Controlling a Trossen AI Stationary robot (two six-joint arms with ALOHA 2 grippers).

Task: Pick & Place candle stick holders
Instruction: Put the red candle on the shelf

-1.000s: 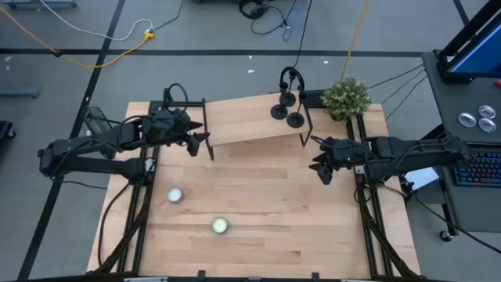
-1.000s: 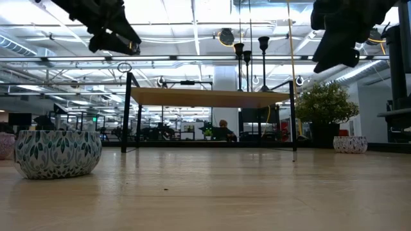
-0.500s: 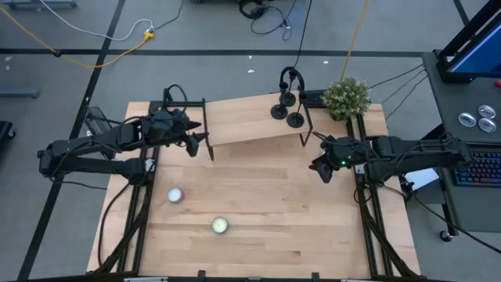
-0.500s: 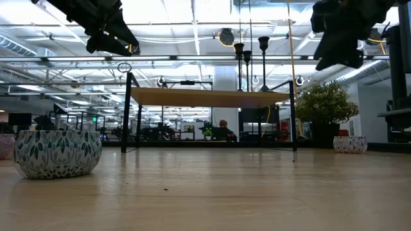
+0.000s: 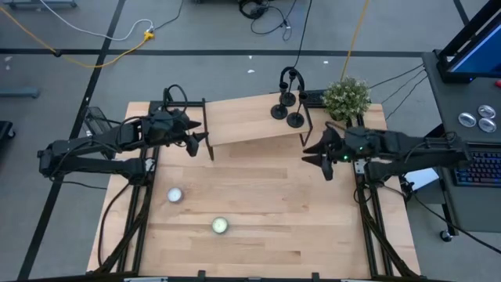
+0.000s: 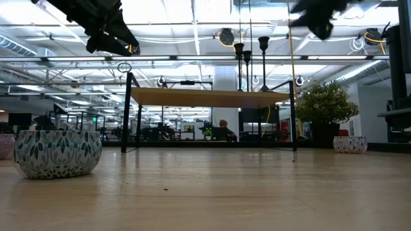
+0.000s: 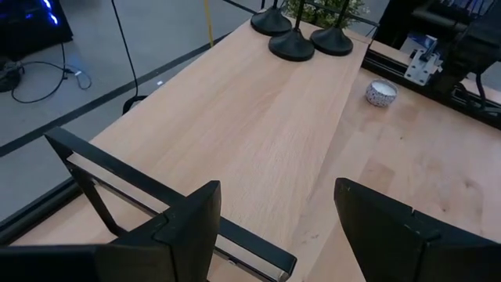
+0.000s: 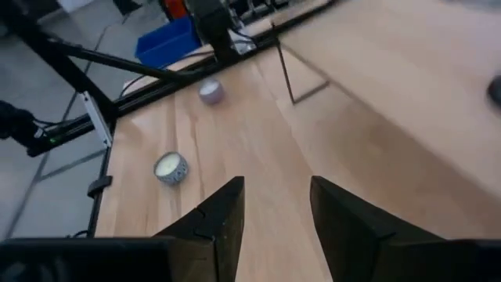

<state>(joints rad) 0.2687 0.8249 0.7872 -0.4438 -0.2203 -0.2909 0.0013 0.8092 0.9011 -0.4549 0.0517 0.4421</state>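
High view: three holders (image 5: 286,106) stand upright, stems vertical, clustered at the right end of a raised wooden shelf (image 5: 250,121) at the back of the desk (image 5: 266,211). Right end effector (image 5: 315,153), fingers apart and empty, hovers just beside that shelf end, the holders lying a little behind and above it; it is the nearer arm. Left end effector (image 5: 200,143), fingers also apart, hangs at the opposite shelf end. Three tealights (image 5: 174,195) rest on the bare desk; a potted plant (image 5: 346,97) stands just beside the holders
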